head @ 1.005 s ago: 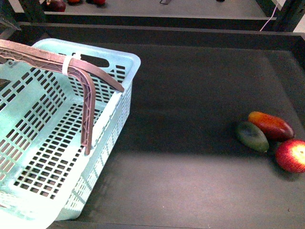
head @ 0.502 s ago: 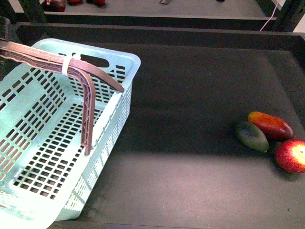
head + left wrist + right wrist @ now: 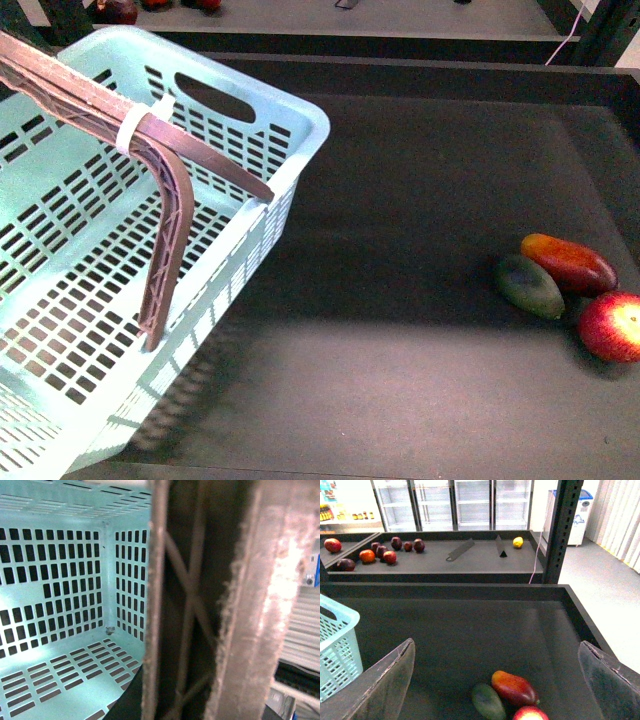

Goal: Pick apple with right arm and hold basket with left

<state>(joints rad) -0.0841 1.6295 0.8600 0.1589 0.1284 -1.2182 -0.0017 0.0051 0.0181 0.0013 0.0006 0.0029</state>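
The apple (image 3: 612,326), red with yellow streaks, lies at the far right of the dark table; in the right wrist view only the apple's top (image 3: 530,713) shows at the frame's edge. My right gripper (image 3: 497,685) is held back from the fruit, open, its fingers (image 3: 385,685) spread wide with nothing between them. The aqua basket (image 3: 300,130) fills the left side, raised and tilted. My left gripper (image 3: 185,680) is shut on the basket's brown ribbed handle (image 3: 240,605), which hides its fingers. In the front view the handle (image 3: 170,200) runs off the left edge and neither arm shows.
A red-orange mango (image 3: 568,262) and a dark green mango (image 3: 528,285) lie touching, just beside the apple. A raised black rim (image 3: 400,70) bounds the table at the back. Beyond it stand a shelf of fruit (image 3: 380,550) and a black post (image 3: 562,530).
The basket has risen and swung right, closer to the camera, its far corner now higher. The apple and both mangoes have not moved.
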